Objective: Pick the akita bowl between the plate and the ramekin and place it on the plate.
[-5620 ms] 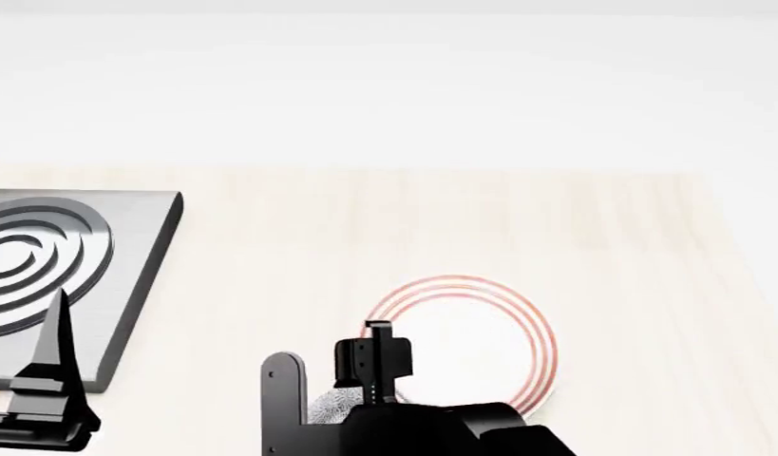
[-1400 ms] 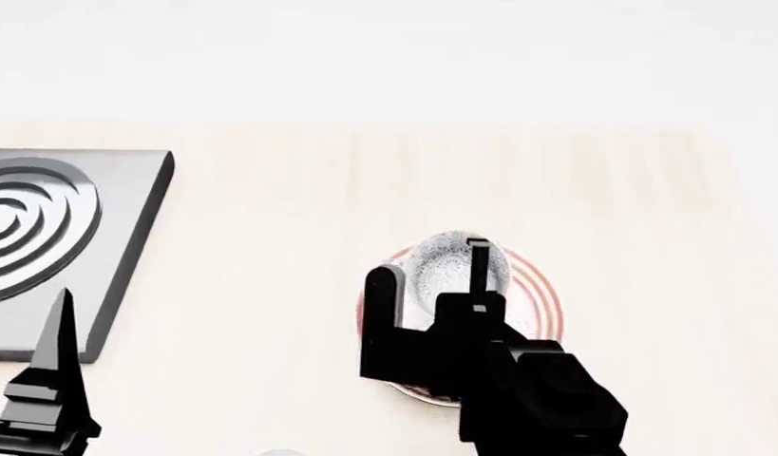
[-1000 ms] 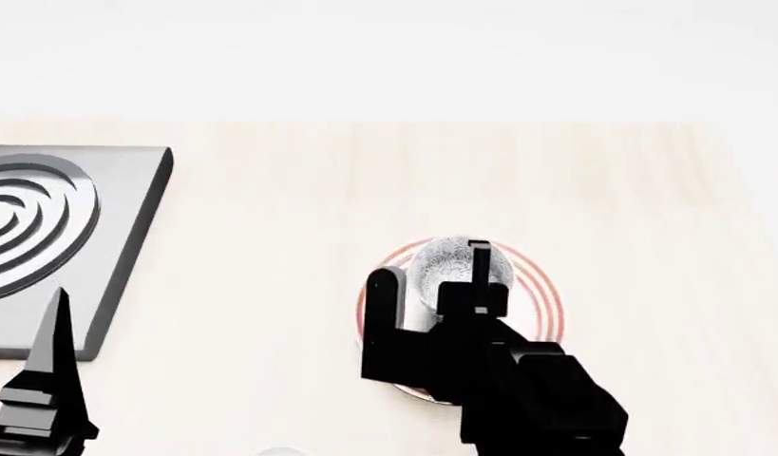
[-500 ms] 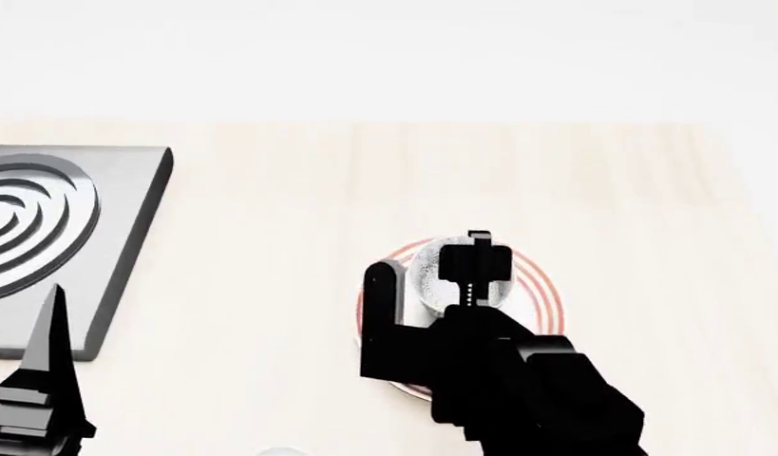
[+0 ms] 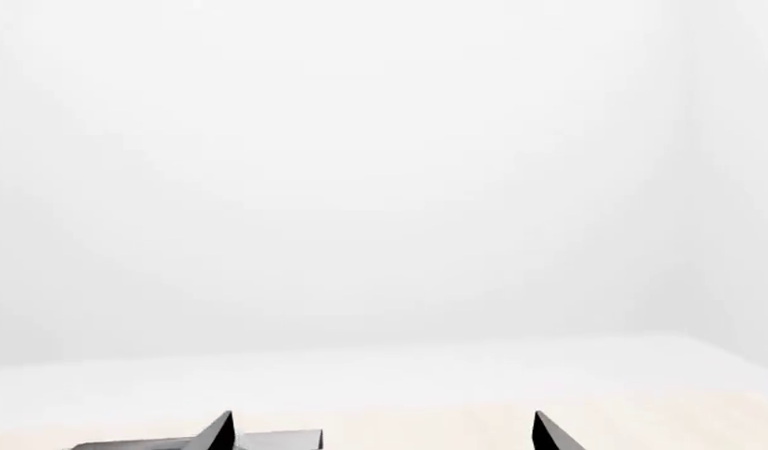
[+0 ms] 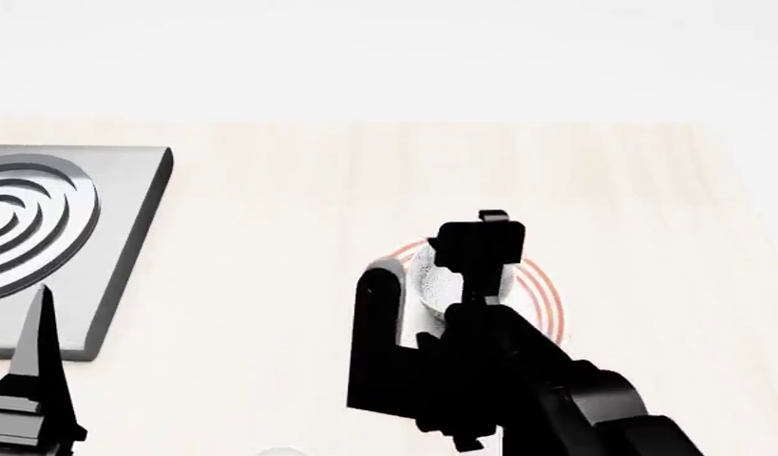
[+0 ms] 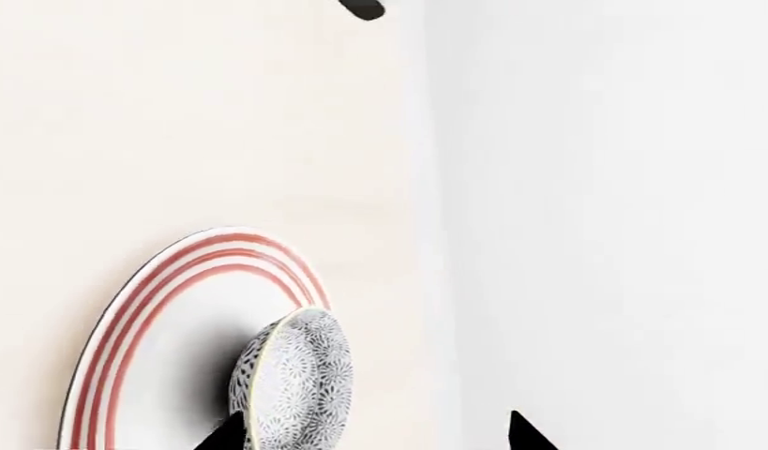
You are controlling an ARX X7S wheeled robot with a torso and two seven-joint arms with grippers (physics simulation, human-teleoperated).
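Note:
The grey-and-white speckled akita bowl [image 7: 298,380] rests upright on the white plate [image 7: 146,309] with thin red rings. In the head view the bowl [image 6: 429,277] shows partly behind my right gripper [image 6: 437,249], which hangs just above it over the plate [image 6: 544,296]. That gripper [image 7: 373,433] is open: its tips stand wider apart than the bowl, one tip beside the bowl's rim. My left gripper [image 5: 384,436] is open and holds nothing, low at the near left [image 6: 36,366]. Of the ramekin [image 6: 279,452] only a thin white arc shows at the bottom edge.
A grey square slab with raised concentric rings [image 6: 59,228] lies at the left of the pale wooden table [image 6: 275,218]. The table's far edge [image 6: 389,123] meets a white backdrop. My right arm hides the near part of the plate.
The bowl, first held beside the plate's near edge, now sits on the plate. Over the last half second my right gripper has risen above the bowl. The left arm has barely shifted.

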